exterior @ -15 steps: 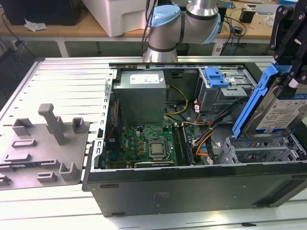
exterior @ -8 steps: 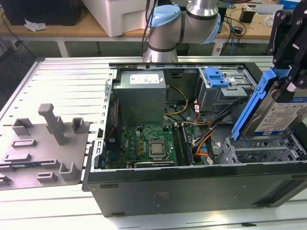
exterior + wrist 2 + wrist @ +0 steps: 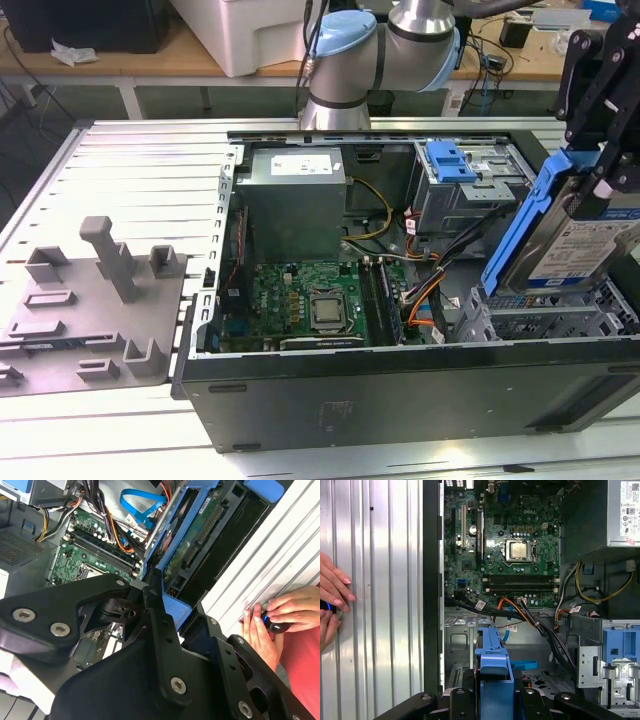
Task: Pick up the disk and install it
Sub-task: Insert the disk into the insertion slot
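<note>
A ribbed metal counter (image 3: 150,160) of long pale slats spans the foreground in the exterior view. Soft light lies in bright bands along it. Behind it stands a wooden desk (image 3: 130,62) on white legs (image 3: 128,98). The desk bears a white box (image 3: 250,35), a black box (image 3: 90,22), a crumpled white scrap (image 3: 72,52) and, toward the exterior view's right, loose cables (image 3: 490,60). Beneath the desk the space is dim.
</note>
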Action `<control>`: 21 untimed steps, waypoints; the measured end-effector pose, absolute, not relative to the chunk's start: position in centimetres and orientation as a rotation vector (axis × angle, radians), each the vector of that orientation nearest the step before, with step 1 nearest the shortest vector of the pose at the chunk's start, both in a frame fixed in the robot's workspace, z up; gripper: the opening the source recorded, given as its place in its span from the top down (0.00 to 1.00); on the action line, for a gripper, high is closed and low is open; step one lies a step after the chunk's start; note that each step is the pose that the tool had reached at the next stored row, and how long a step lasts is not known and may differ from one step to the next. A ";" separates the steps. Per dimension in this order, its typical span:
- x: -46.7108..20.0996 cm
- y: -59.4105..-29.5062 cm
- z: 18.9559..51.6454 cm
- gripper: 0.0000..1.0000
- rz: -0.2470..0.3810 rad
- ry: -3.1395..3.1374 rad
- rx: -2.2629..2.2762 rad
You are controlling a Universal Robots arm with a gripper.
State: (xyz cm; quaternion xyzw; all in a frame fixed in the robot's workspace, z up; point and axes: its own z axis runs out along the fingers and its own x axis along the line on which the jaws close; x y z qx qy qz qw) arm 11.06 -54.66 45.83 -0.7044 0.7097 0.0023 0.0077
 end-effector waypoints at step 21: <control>11.2 -54.9 44.9 0.64 0.007 2.220 -2.201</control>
